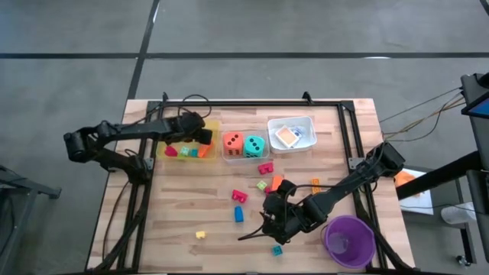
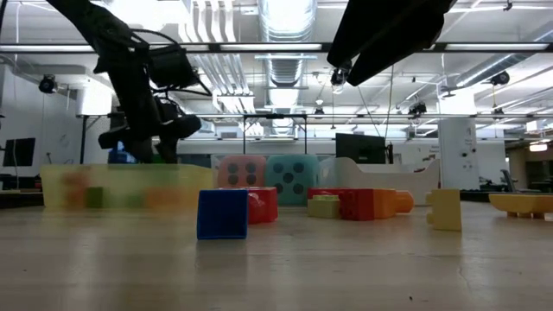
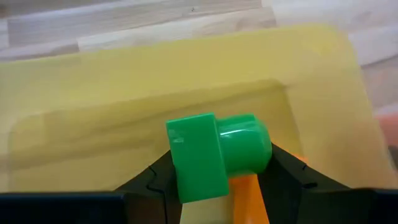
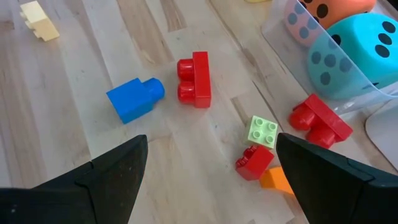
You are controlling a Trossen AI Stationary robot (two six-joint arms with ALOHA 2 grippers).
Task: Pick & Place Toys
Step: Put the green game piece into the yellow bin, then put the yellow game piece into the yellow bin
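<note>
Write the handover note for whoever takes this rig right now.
Left gripper: jaws shut on a green plastic block, held over the yellow rectangular tray, which already holds several blocks.
Right gripper: jaws open, empty, above loose blocks near the purple round cup.
Done: orange and teal dotted dice sit in the clear tray.
Left: release the green block; collect the blue plastic block, red ones and the rest on the table.

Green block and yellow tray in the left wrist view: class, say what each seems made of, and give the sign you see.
Green block: seemingly hard, glossy plastic; a bright highlight runs along its rounded stud, and its edges are crisp. Yellow tray: probably thin translucent plastic with a matte, frosted look; the wooden table's grain shows faintly through its rim.
</note>
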